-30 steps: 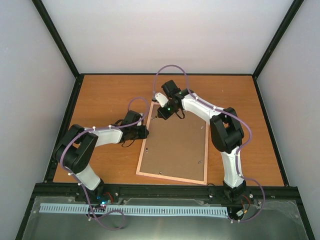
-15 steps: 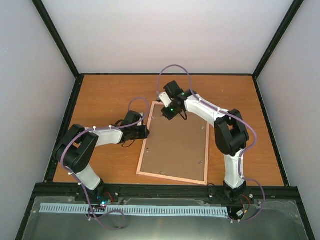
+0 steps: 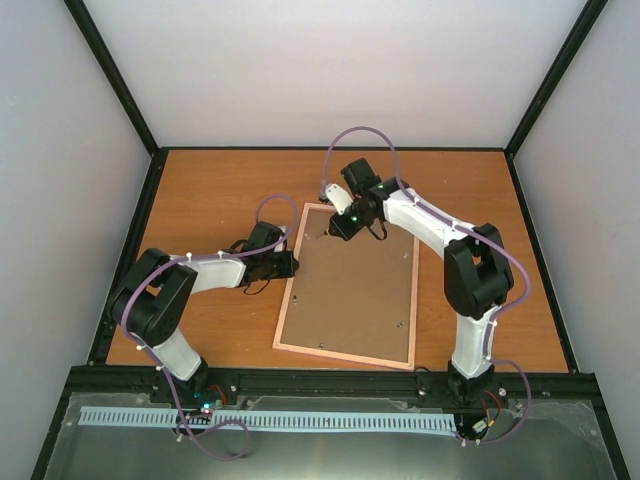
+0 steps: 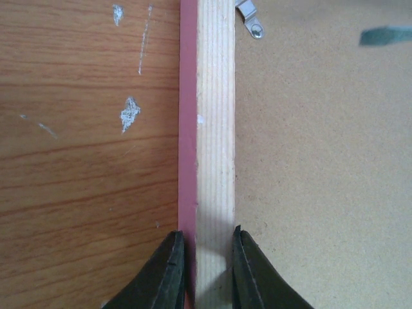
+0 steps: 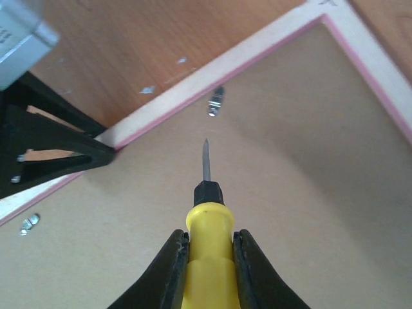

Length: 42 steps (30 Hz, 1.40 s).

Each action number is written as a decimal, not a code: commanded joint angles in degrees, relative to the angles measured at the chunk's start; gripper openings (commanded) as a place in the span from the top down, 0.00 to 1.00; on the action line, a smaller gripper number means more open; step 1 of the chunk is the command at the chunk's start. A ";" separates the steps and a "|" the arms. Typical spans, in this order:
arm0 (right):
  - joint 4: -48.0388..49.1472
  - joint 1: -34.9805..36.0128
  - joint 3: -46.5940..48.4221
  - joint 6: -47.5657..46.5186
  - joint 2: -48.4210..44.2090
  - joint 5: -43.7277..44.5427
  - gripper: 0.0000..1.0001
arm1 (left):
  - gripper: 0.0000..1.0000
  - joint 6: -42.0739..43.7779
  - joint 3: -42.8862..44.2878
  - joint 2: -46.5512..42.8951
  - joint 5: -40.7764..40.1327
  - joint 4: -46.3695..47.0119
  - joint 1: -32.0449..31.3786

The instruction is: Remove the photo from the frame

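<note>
Top external view: the frame [image 3: 286,305] lies flat and back-up on the worktop [image 3: 200,200], a little right of centre, its long sides running away from the arms and skewed slightly.
Frame fill: a plain brown backing board [image 3: 350,290] sits inside the pale wood edge and covers the whole opening.
Photo: not to be seen from where I stand; only the back of the frame shows.
Left tool [image 3: 290,263]: reaching in low from the left side, at the frame's left rail about a third of the way down from the far corner.
Left wrist view: the left tool [image 4: 206,241] is clenched on the frame [image 4: 215,129], one finger against the pink outer face, the other on the inner side by the backing board [image 4: 322,161].
Clip: a small metal tab [image 4: 250,16] sits further along that rail, on the board's edge.
Right tool [image 3: 335,228]: over the frame's far end, near the far left corner.
Right wrist view: the right tool [image 5: 209,241] is clamped round the yellow handle of a screwdriver [image 5: 206,212].
Screwdriver tip: thin metal shaft aimed toward a metal tab [image 5: 217,101] by the frame's rail [image 5: 193,90]; it stops short of the tab, and whether it touches the board I cannot tell.
Second tab: another one [image 5: 29,223] shows at the lower left, beyond the black left tool [image 5: 51,154].
</note>
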 commanded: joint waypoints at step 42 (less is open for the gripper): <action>-7.18 4.30 10.95 0.31 7.33 24.79 0.97 | 0.99 -2.15 -3.08 1.64 2.89 -5.90 -0.10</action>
